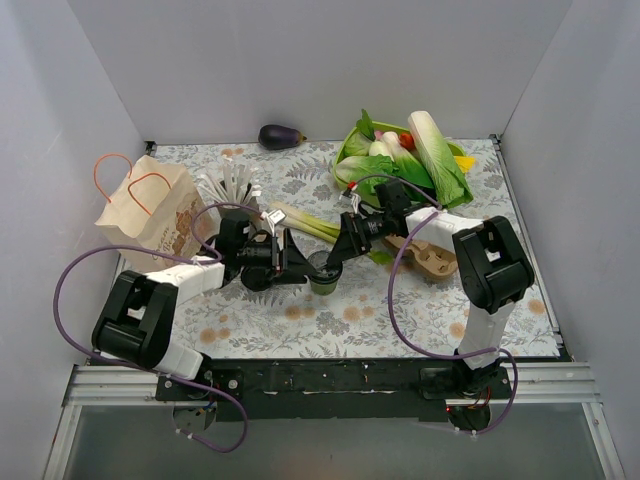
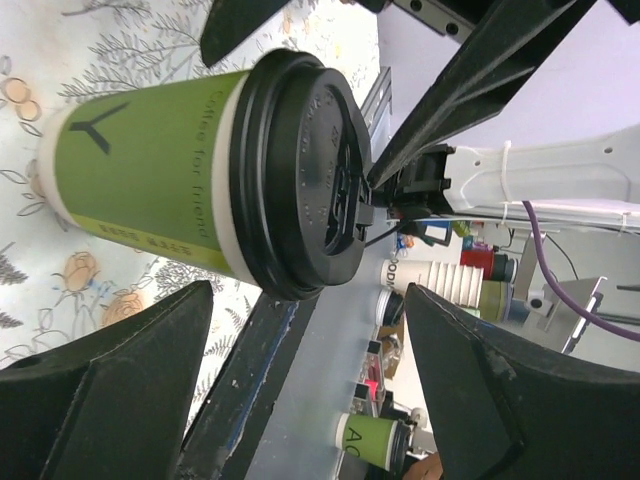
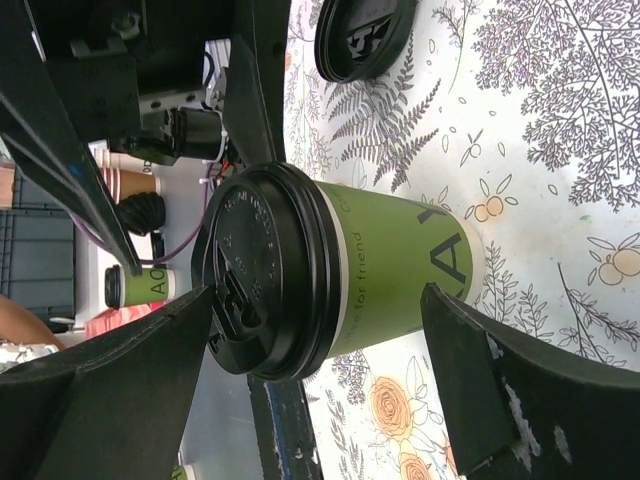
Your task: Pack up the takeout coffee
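Left gripper [image 2: 308,290] and right gripper [image 3: 318,290] both released, jaws wide either side of the takeout coffee [image 2: 150,175], which stood upright on the floral table [image 1: 430,320] between them; judged light, thin-walled, crushable, black lid [image 2: 300,170] liable to pop, so best gripped gently mid-sleeve.

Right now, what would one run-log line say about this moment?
coffee cup: lidded, upright on table, unheld | left gripper: open, beside cup | right gripper: open, around cup

Floral table [image 1: 280,325] holds takeout coffee [image 2: 150,170], paper bag [image 1: 160,215], eggplant [image 1: 281,136], cardboard carrier [image 1: 435,262].
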`<state>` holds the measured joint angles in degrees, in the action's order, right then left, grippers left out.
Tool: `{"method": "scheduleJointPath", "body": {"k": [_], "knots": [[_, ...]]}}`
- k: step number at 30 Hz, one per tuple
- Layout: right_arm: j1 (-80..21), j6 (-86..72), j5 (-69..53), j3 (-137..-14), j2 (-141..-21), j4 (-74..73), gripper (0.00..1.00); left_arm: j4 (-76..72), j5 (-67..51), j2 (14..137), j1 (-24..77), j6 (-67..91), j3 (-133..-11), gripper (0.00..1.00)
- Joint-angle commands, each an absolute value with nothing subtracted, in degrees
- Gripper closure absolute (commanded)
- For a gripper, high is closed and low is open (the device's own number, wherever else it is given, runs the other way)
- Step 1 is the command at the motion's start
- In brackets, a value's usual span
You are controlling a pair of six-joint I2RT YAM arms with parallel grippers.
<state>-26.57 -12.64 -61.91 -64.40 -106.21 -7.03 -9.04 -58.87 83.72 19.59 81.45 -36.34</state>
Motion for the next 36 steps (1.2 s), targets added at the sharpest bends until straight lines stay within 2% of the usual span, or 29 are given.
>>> {"method": "scheduleJointPath", "body": {"k": [1, 13, 36], "knots": [[-26.3, -14.0, -63.5, -68.2, -107.1, -4.3, 0.07, -11.3, -58.5, 83.4, 21.8, 82.3, -36.0, 0.22], [-26.3, -15.4, -64.7, -69.8, -110.7, -3.6, 0.09, -17.4, -57.9, 88.1, 22.1, 88.9, -34.3, 0.24], [-26.4, -26.9, -67.3, -64.6, -116.2, 7.6, 0.19, -15.9, -56.4, 97.6, 17.8, 90.0, -32.9, 0.3]]}}
